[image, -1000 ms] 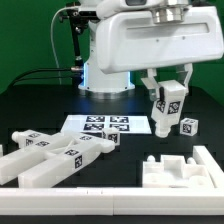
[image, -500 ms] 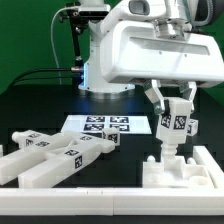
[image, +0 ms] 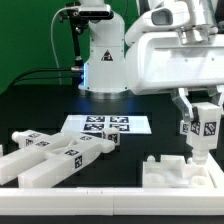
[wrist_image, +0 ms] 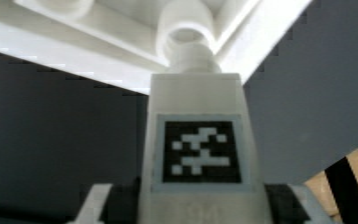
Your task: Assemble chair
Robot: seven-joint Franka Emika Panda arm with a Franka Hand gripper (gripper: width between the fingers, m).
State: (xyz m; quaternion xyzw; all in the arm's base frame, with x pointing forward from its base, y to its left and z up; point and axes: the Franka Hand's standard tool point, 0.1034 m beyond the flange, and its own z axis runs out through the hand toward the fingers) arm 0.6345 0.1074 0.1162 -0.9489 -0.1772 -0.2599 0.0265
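Chair leg [image: 200, 148] gripped upright in pincer [image: 202, 118], at seat panel [image: 165, 172] corner (contact unclear). Insertion step; next likely: align, press down.

Glossy white arm [image: 172, 58] — white hand [image: 201, 126], perhaps black cabling [image: 74, 40].

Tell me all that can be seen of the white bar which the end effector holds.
The white bar looks like matte plastic, with flat sides. One face carries a black-and-white square tag, and the far end narrows to a round peg. The bar stands about upright at the exterior view's right, clamped between the fingers of the end effector. Its lower end is just above or on the white slotted panel; whether the two touch cannot be told.
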